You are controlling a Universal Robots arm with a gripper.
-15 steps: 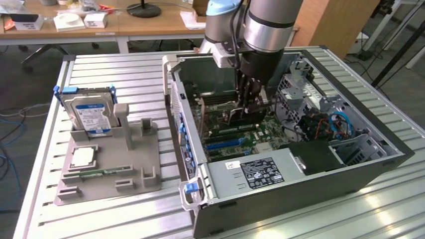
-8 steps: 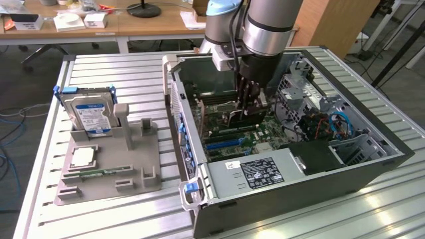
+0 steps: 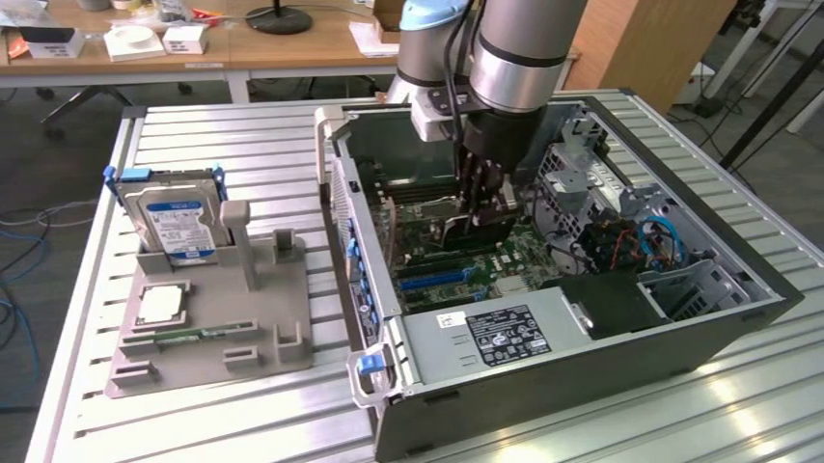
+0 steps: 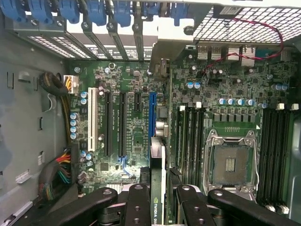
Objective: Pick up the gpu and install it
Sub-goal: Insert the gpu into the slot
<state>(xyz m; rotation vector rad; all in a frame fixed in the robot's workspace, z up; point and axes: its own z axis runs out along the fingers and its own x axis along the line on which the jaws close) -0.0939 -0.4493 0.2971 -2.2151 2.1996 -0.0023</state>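
**GPU in the fingers, over the motherboard, not yet seated**

Your gpu (image 4: 157, 188) is off its holder and inside the open computer case (image 3: 721, 318). The wrist view shows it edge-on, a thin card with a green brand label, clamped between the gripper (image 4: 160, 194)'s two black fingers (image 4: 138, 202), which are closed on its flat sides. In the exterior view the gpu (image 3: 466, 224) hangs under the gripper (image 3: 483, 193), above the middle of the board.

Look past the card's edge and you see the blue expansion slot (image 4: 152, 113) running in the same line as the card. The slot's length that shows is bare, so I judge the card is lined up with it but not pressed in. How high it sits above the slot, you cannot tell from these views.

Around it lie the motherboard (image 4: 131, 141), with black slots beside the blue one and the empty CPU socket (image 4: 230, 162) off to one side.

Outside the case, on the tabletop (image 3: 232, 125), the grey parts holder (image 3: 258, 338) carries the blue-labelled hard drive (image 3: 178, 222).

So the pick-up is done; the seating is what remains.
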